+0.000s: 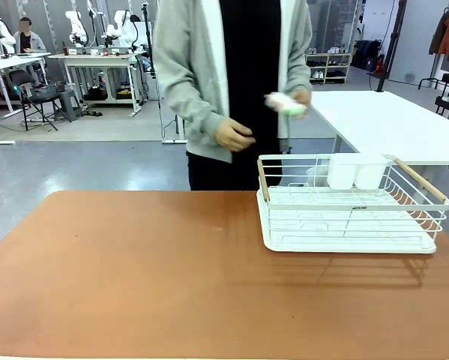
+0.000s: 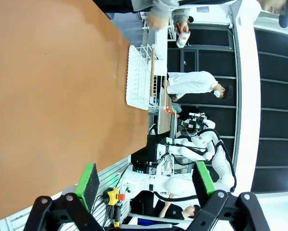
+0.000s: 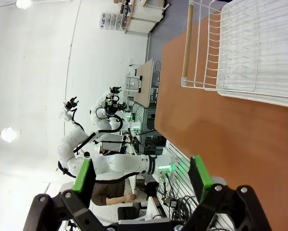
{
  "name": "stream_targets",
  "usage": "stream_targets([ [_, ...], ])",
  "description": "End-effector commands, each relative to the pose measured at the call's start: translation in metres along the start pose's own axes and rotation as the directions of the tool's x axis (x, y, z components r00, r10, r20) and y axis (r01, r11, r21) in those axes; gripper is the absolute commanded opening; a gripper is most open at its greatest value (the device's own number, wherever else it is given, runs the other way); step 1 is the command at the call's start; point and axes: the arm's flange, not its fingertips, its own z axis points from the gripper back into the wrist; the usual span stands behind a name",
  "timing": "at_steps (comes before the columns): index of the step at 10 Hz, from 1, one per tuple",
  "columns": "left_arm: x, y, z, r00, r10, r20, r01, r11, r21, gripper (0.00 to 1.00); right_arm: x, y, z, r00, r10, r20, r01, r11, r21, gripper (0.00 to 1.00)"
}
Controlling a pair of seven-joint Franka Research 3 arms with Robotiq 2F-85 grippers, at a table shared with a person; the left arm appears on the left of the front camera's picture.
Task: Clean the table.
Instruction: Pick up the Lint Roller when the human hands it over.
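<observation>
Left pincer (image 2: 146,171): my fingers spread wide, nothing between green pads, poised at edge of table (image 1: 134,277). Right pincer (image 3: 142,163): likewise spread wide, empty, over brown top, short of white wire rack (image 1: 350,217). Table runs across foreground, reddish-brown top; rack sits on its far right part. Person (image 1: 231,75) stands at far edge, one hand (image 1: 293,101) holding small white-and-green object above table level.
</observation>
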Motion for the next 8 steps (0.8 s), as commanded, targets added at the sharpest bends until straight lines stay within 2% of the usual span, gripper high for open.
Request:
stream_targets([
  [1,-0.0052,0.0003,0.0031,1.0,-0.022,-0.011,0.022,1.0,-0.009,1.0,-0.0008,0.004,-0.0003,1.0,0.001,-0.001,-0.001,1.0,0.009,1.0],
  [8,-0.0052,0.0003,0.0031,1.0,-0.022,-0.011,0.022,1.0,-0.009,1.0,-0.0008,0.004,-0.0003,1.0,0.001,-0.001,-0.001,1.0,0.009,1.0],
])
